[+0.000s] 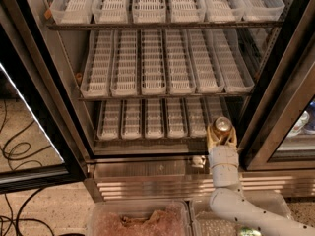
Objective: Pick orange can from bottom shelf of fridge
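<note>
Starting at the left, I see the glass door (34, 136) swung wide, with loose cables (14, 149) on the floor beside it. None of that is near my working side.

In the middle the fridge (162, 170) stands open to me, with three racks of white slotted trays. The two upper racks carry nothing I can make out. The bottom shelf (147, 119) also looks bare along its left and middle lanes. Below the steel base trim, two clear plastic bins (140, 219) sit close to the camera, the left one with something brownish in it.

On the right is the part that matters. The orange can (222, 125) is at the front right corner of the bottom shelf, upright, its silver top facing me. The gripper (222, 138) is at that corner too, reaching up on the white arm (225, 167) from the lower right. Its fingers (211, 137) are closed against both sides of the can, so I judge the grasp made. I cannot tell whether the can rests on its tray or is already lifted off it.

I judge this to be the withdrawal step. The next move calls for a small lift, then a straight pull back towards me, keeping the can upright. It must clear the shelf's front lip and the dark door frame (275, 112) just beside it on the right.
</note>
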